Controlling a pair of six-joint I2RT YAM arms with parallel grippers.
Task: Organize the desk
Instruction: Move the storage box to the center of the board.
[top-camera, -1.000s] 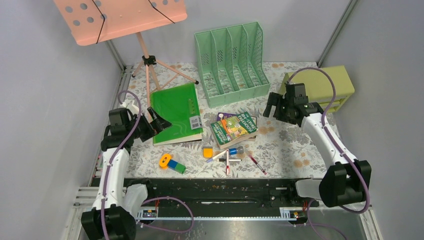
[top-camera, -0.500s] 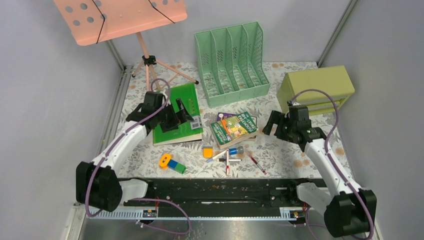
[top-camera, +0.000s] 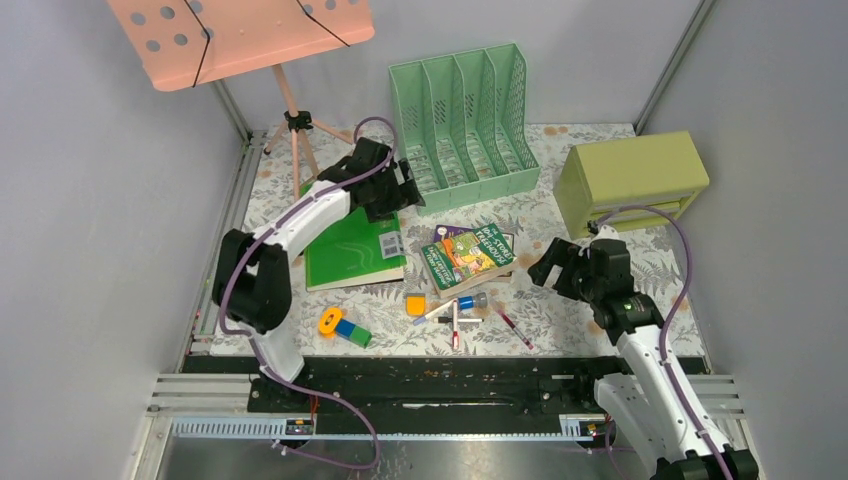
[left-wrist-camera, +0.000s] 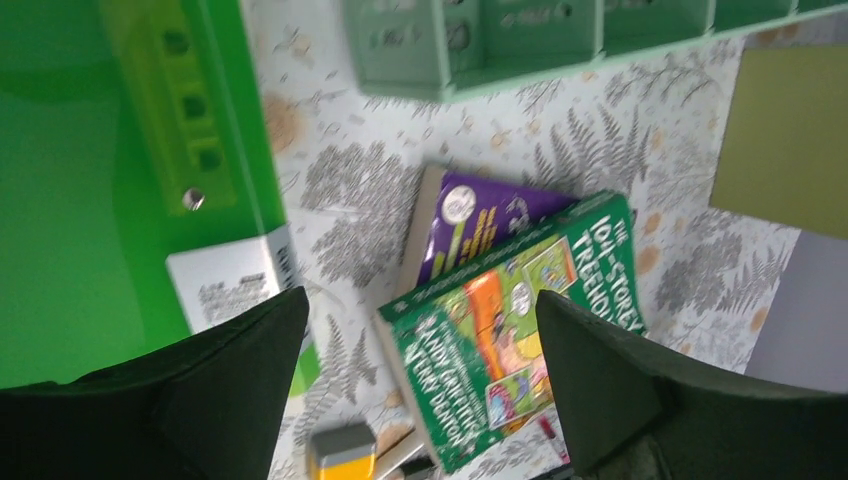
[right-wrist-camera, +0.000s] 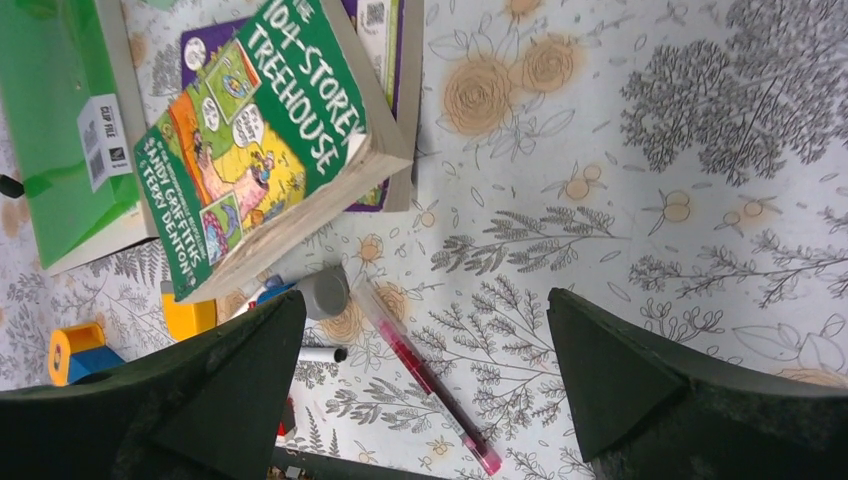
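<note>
The desk (top-camera: 570, 300) is a fern-and-flower cloth top strewn with items. Two stacked books (top-camera: 468, 255), the upper one green (left-wrist-camera: 510, 320), lie mid-desk beside a flat green folder (top-camera: 350, 240). In front of them lie markers (top-camera: 455, 312), a yellow-grey block (top-camera: 415, 303) and a red pen (top-camera: 515, 327). My left gripper (top-camera: 405, 190) hangs open above the folder's far right corner; the green book shows between its fingers (left-wrist-camera: 422, 295). My right gripper (top-camera: 547, 267) hovers open right of the books, with the red pen (right-wrist-camera: 428, 378) on the cloth below its gap (right-wrist-camera: 425, 295).
A mint file rack (top-camera: 465, 125) stands at the back, just beyond the left gripper. An olive drawer box (top-camera: 630, 180) sits back right. A pink music stand (top-camera: 290, 110) rises at the back left. An orange roll and a blue-green block (top-camera: 342, 326) lie near the front rail.
The left arm swung from the desk's left side up and right across the folder toward the rack. The right arm drew back from the drawer box toward the front, lower over the cloth.
</note>
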